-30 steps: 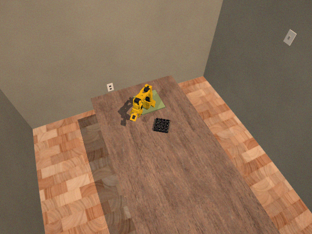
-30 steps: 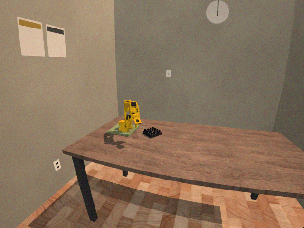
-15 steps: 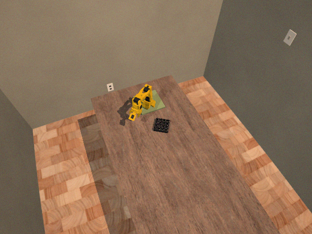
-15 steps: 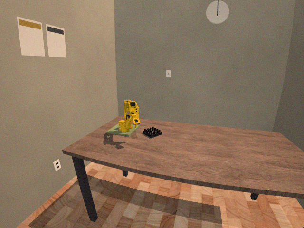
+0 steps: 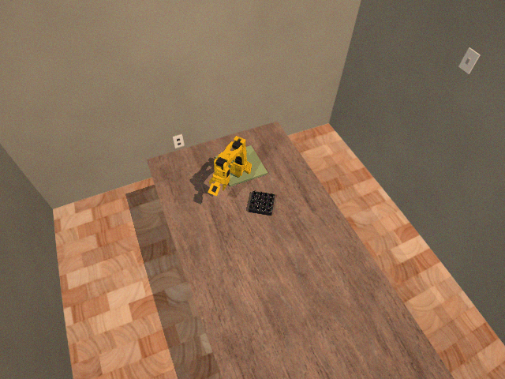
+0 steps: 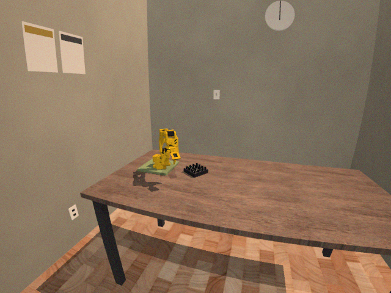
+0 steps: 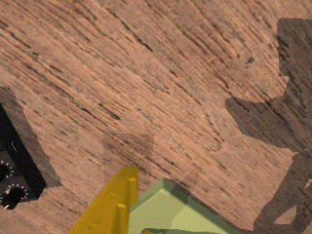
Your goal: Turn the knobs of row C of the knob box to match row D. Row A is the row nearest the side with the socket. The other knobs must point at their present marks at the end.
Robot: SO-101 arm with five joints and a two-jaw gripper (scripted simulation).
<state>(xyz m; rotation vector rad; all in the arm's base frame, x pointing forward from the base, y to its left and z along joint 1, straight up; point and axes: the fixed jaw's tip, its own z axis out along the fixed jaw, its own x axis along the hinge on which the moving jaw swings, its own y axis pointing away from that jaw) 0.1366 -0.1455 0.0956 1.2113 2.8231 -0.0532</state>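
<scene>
The black knob box (image 5: pixel 261 202) lies on the wooden table in front of the arm's base; it also shows in the exterior view (image 6: pixel 195 170). In the wrist view only its corner (image 7: pixel 15 166) shows at the left edge, with two knobs visible. The yellow arm is folded back over its base. My gripper (image 5: pixel 214 189) hangs to the side of the box, well apart from it, above bare table. It is open with nothing between the fingers. Only one yellow jaw (image 7: pixel 109 205) shows in the wrist view. The knob marks are too small to read.
The green base mat (image 5: pixel 248 166) lies under the arm, and its corner shows in the wrist view (image 7: pixel 180 210). The arm's shadow (image 7: pixel 278 122) falls on the table beside it. The table's near edge by the wall is close to the arm.
</scene>
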